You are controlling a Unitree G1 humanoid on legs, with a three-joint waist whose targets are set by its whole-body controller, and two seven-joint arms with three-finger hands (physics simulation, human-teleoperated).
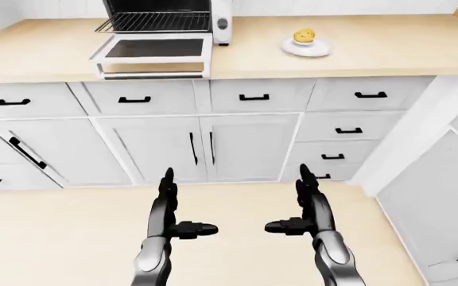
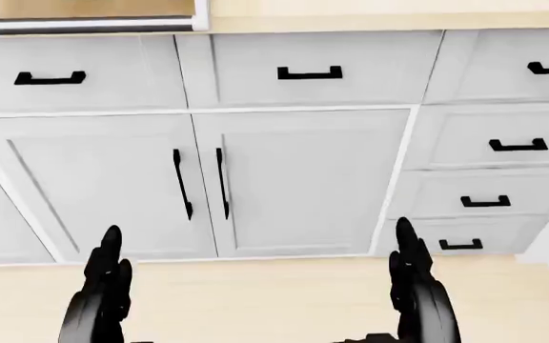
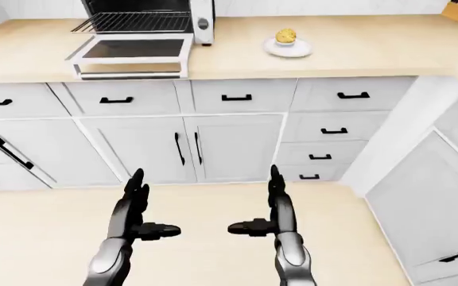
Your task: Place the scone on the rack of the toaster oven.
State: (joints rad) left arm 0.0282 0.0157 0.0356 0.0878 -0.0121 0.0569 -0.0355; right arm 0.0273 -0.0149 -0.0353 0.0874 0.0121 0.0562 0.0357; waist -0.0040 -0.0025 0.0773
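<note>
The scone (image 1: 304, 36) is sitting on a small white plate (image 1: 306, 49) on the counter (image 1: 388, 47), to the right of the toaster oven (image 1: 161, 36) and well apart from it. The oven's door (image 1: 154, 55) is hanging open, flat over the counter's edge, and its rack (image 1: 153, 22) is showing bare just above the door. Below the oven, white cabinets (image 1: 205, 146) with black handles are running along under the counter.

Both arms are reaching out low over the wooden floor (image 1: 62, 232), far below the oven. The left robot hand (image 1: 168, 205) is held wide, fingers pointing up and thumb sticking out toward the right one, gripping nothing. The right robot hand (image 1: 308, 202) is mirroring it, also wide and holding nothing. Neither is touching the cabinets.
</note>
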